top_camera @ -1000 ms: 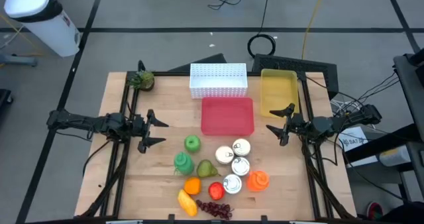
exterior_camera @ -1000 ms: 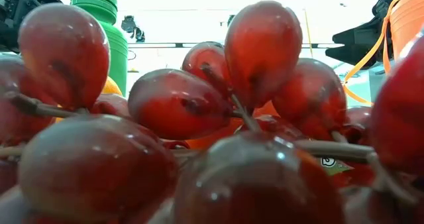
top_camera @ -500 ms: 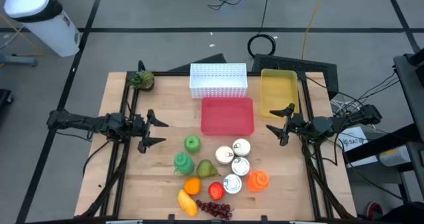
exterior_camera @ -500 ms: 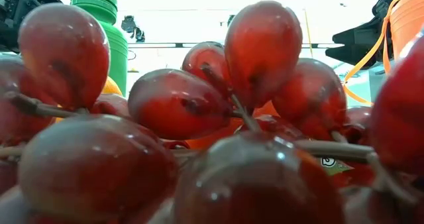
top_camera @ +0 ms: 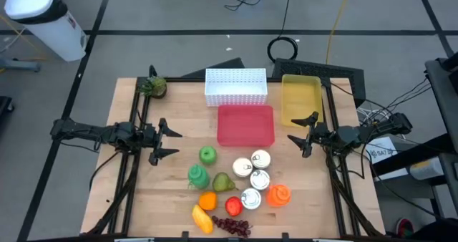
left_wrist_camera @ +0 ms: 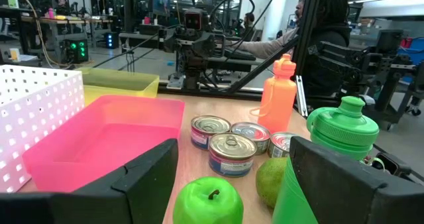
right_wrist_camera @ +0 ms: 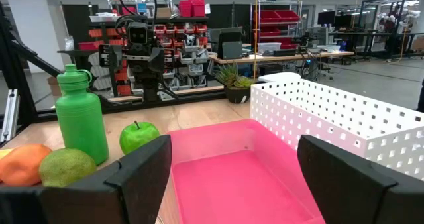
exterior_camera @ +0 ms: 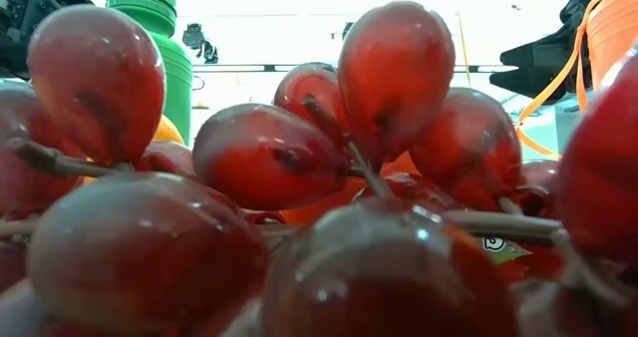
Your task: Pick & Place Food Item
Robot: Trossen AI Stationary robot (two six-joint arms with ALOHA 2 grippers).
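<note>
On the left side of the table (top_camera: 129, 199) the left gripper (top_camera: 170, 142) hangs with its fingers apart, holding nothing, and the green apple (top_camera: 207, 155) lies just to its right. In the middle, the pink tray (top_camera: 245, 125) sits behind the food: a green bottle (top_camera: 198, 175), a pear (top_camera: 222, 182), four cans (top_camera: 255, 177), an orange bottle (top_camera: 278, 195) and red grapes (top_camera: 232, 225) at the near edge. The right gripper (top_camera: 303, 135) waits on the right beside the tray, its fingers also apart and empty
</note>
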